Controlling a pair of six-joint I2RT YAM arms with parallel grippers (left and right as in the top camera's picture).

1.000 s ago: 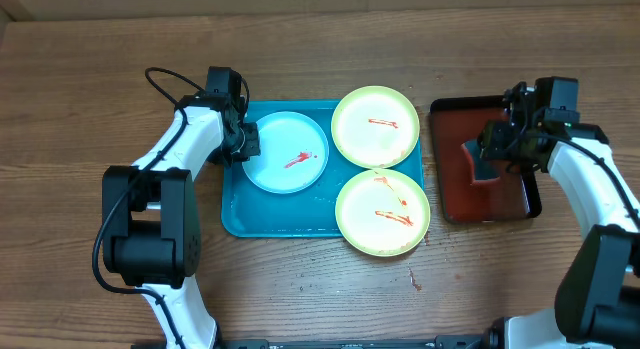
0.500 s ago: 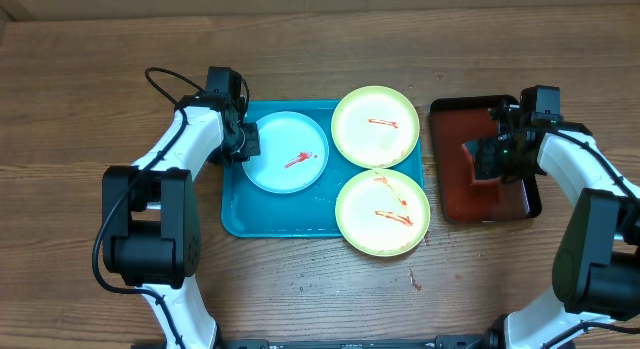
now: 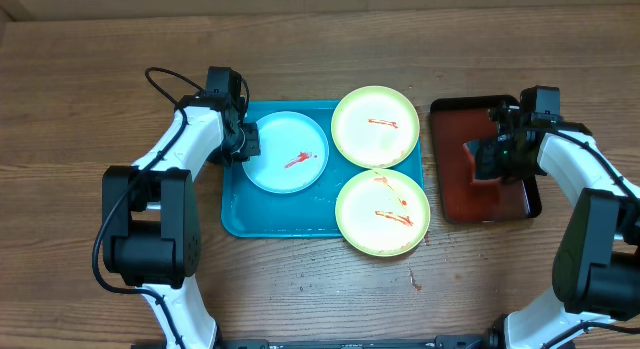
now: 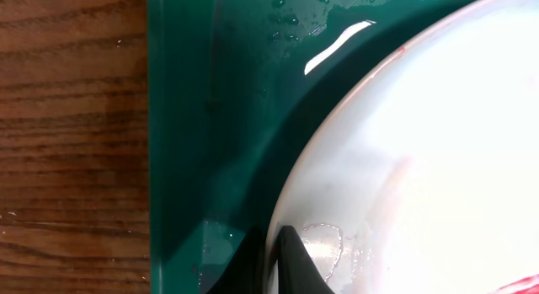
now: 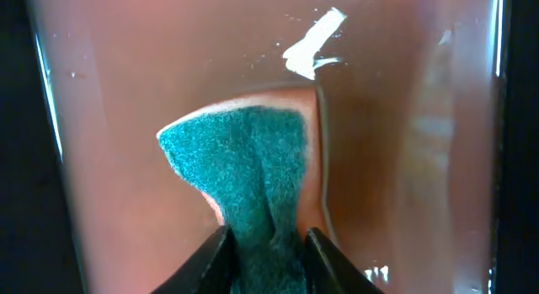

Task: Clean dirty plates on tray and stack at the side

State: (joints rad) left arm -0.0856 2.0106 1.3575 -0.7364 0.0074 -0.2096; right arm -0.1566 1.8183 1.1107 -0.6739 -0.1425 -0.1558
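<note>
The turquoise tray (image 3: 280,217) holds a mint-white plate (image 3: 286,152) with a red streak. Two yellow-green plates with red streaks lie on its right side, one at the back (image 3: 375,126) and one at the front (image 3: 383,213). My left gripper (image 3: 243,141) is shut on the left rim of the mint-white plate (image 4: 421,151), one finger over and one under the rim (image 4: 274,259). My right gripper (image 3: 495,149) is shut on a green-and-orange sponge (image 5: 244,159) over the dark red tray (image 3: 485,161).
The dark red, black-rimmed tray (image 5: 404,117) lies right of the turquoise tray, wet and glossy. A small red smear (image 3: 412,280) marks the wooden table in front of the front plate. Bare wood surrounds both trays.
My right gripper came down to the sponge, slightly toward the front, and settled over the red tray between one second and half a second ago. The left arm and plates have not moved.
</note>
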